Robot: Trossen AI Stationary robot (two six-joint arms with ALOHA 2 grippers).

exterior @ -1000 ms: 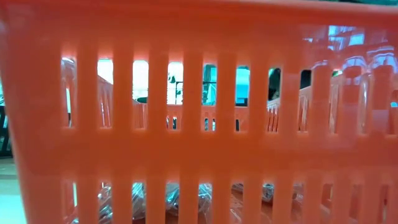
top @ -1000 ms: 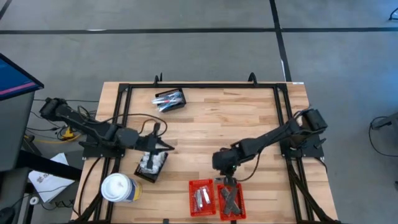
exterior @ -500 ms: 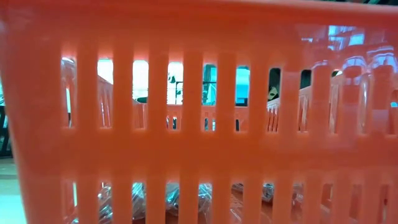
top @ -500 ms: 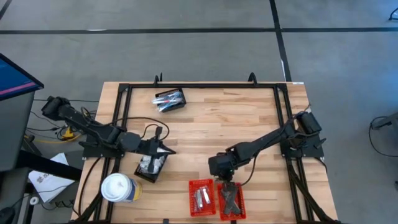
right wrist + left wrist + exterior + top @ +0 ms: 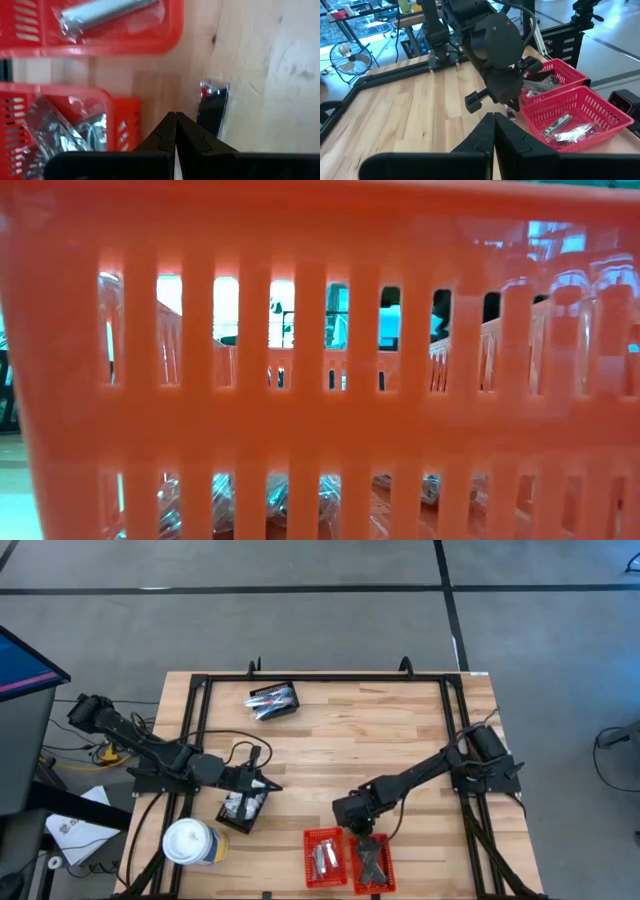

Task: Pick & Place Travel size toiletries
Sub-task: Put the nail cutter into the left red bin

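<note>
The right gripper (image 5: 362,836), fingers pressed together and empty, hung just above a small dark packet (image 5: 212,109) lying on the desk beside the red baskets (image 5: 346,862). Coming down shut, it risked shoving the packet away. The left gripper (image 5: 268,783) (also shut) waited over the black basket (image 5: 243,807).

Grey concrete floor (image 5: 300,620) surrounded the light wooden table (image 5: 330,740), crossed by dark lines (image 5: 448,590) running far-to-near and left-to-right. A blue panel (image 5: 20,665) stood at the far left edge, with papers (image 5: 75,825) on the floor near the table's left corner. Beyond the table, a bright window (image 5: 350,25), a standing fan (image 5: 357,62) and a workbench (image 5: 405,20) were visible.
</note>
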